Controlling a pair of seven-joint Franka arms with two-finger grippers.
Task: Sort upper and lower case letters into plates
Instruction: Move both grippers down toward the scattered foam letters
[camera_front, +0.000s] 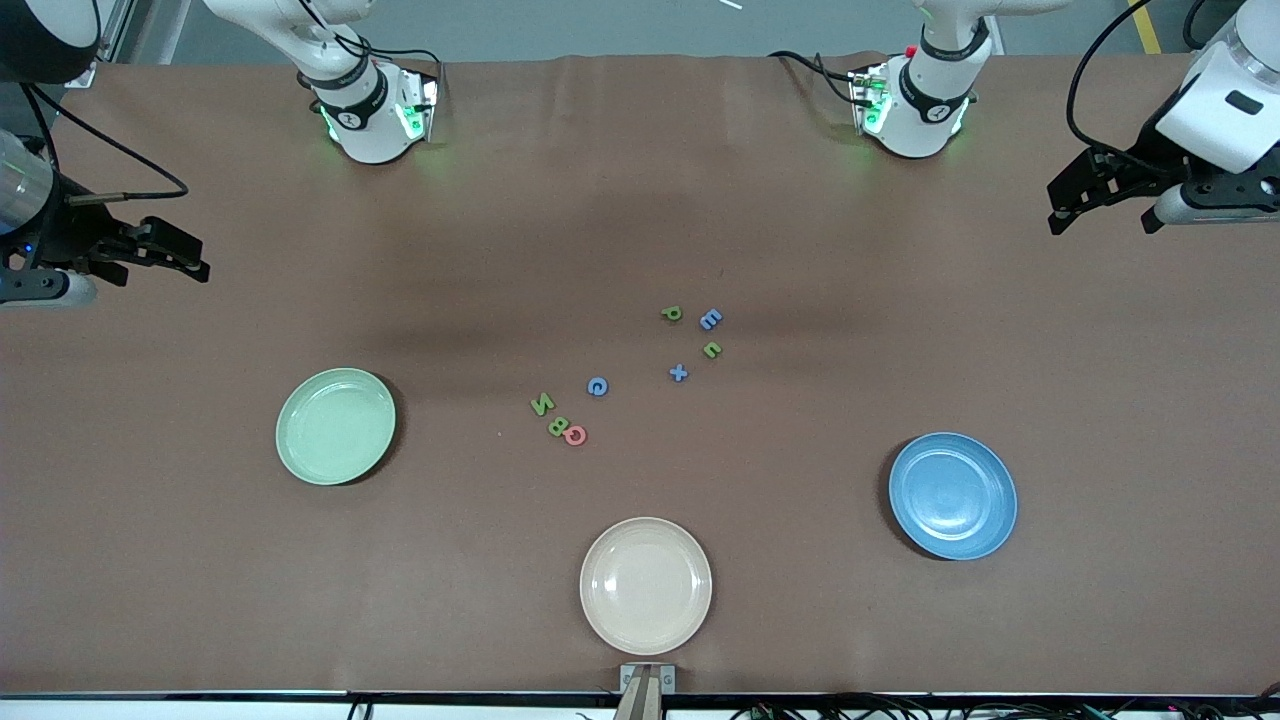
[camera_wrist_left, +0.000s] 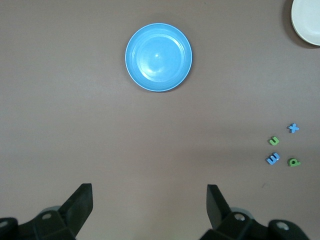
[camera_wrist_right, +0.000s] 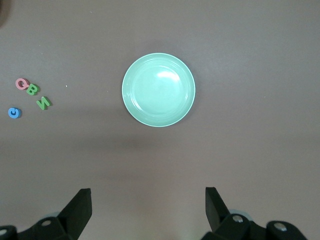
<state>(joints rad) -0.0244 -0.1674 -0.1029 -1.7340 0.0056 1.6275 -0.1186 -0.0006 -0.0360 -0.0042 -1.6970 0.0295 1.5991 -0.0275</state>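
A brown, faintly creased cloth covers the table (camera_front: 200, 580) edge to edge, with a strip of grey floor showing along the bases' side and cables trailing along the edge nearest the front camera. The two plates sit well apart: the mint green plate (camera_front: 336, 426) toward the right arm's end and the blue plate (camera_front: 953, 495) toward the left arm's end, both bare inside. A cream plate (camera_front: 646, 585) lies between them, nearest of all to the front camera, just beside a small bracket (camera_front: 647, 680) on the table's edge. The letters lie loose on the cloth in the middle of the table, in two clusters. The cluster farther from the front camera holds a green a (camera_front: 671, 314), a blue m (camera_front: 710, 319), a small green piece (camera_front: 712, 350) and a blue x (camera_front: 678, 373). The nearer cluster holds a blue G (camera_front: 597, 387), a green N (camera_front: 542, 404), and a green B (camera_front: 557, 427) touching a pinkish-red Q (camera_front: 575, 435). No letter lies in any plate. The left gripper (camera_front: 1105, 205) hangs over the left arm's end of the table, its jaws spread wide and empty; the right gripper (camera_front: 165, 255) waits likewise over the right arm's end, spread and empty. Nothing stands between either gripper and the letters.
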